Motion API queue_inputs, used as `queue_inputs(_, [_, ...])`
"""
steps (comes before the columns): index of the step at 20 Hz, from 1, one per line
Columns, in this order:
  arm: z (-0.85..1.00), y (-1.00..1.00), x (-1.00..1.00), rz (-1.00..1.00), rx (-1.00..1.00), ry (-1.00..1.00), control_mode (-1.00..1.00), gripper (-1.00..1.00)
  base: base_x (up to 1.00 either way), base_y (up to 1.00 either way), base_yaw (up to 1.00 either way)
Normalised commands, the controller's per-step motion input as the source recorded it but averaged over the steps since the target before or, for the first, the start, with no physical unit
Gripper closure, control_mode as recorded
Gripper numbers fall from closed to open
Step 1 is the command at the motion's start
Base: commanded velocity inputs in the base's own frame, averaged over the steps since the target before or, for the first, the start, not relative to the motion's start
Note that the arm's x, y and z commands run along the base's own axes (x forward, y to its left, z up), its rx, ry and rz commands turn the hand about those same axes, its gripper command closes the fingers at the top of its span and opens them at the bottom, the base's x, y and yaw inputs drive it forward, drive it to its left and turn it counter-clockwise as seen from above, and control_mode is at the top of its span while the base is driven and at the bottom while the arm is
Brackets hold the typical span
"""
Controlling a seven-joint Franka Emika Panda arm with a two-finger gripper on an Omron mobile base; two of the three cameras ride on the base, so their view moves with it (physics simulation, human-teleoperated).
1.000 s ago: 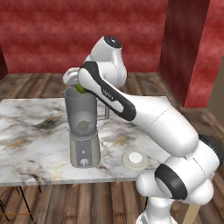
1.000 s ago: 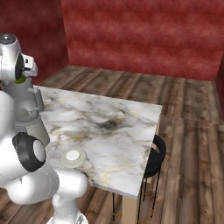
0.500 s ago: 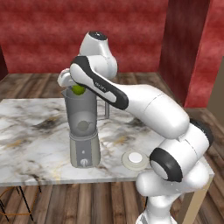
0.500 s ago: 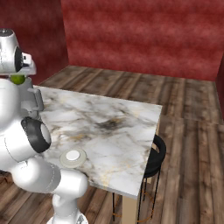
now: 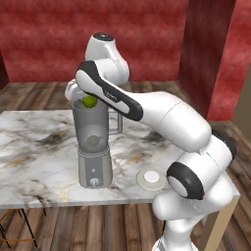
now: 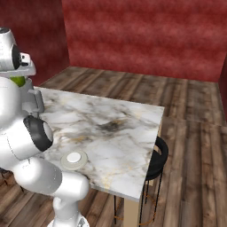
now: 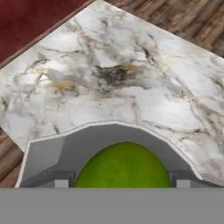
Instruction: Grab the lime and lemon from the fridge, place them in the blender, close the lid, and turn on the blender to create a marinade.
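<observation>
Now the pincer [image 5: 88,98] had swung left from a second earlier, clamped on a yellowish-green fruit, probably the lime [image 5: 89,101], poised at the blender [image 5: 93,142] mouth near the counter's [image 5: 39,162] front edge; release seemed next, the lid [image 5: 151,178] waiting rightward.

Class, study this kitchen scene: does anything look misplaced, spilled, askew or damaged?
Nothing stands out. The blender stands upright on the marble table, its lid lies flat beside it, and the claw holds a green fruit over the jar's mouth.

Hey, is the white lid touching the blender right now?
Apart. In the left base view the lid lies flat on the marble table, with bare marble showing between it and the blender.
</observation>
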Motion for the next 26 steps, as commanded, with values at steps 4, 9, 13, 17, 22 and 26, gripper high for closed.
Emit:
queue_inputs(4, [-0.49,-0.12,-0.61,0.06,-0.02,-0.08,-1.00,1.00,0.00,0.00,0.00])
queue_inputs(9, [-0.51,-0.08,-0.38,0.05,-0.03,-0.01,-1.00,1.00,0.00,0.00,0.00])
queue_inputs(13, [-0.52,0.00,-0.09,0.03,-0.08,0.01,-1.00,1.00,0.00,0.00,0.00])
queue_inputs(17, [-0.51,0.00,0.00,0.02,-0.09,0.05,-1.00,-1.00,0.00,0.00,0.00])
queue_inputs(22, [-0.35,0.00,0.00,0.01,-0.05,0.02,-1.00,-1.00,0.00,0.00,0.00])
queue_inputs(26, [-0.13,0.00,0.00,0.01,0.00,0.01,-1.00,-1.00,0.00,0.00,0.00])
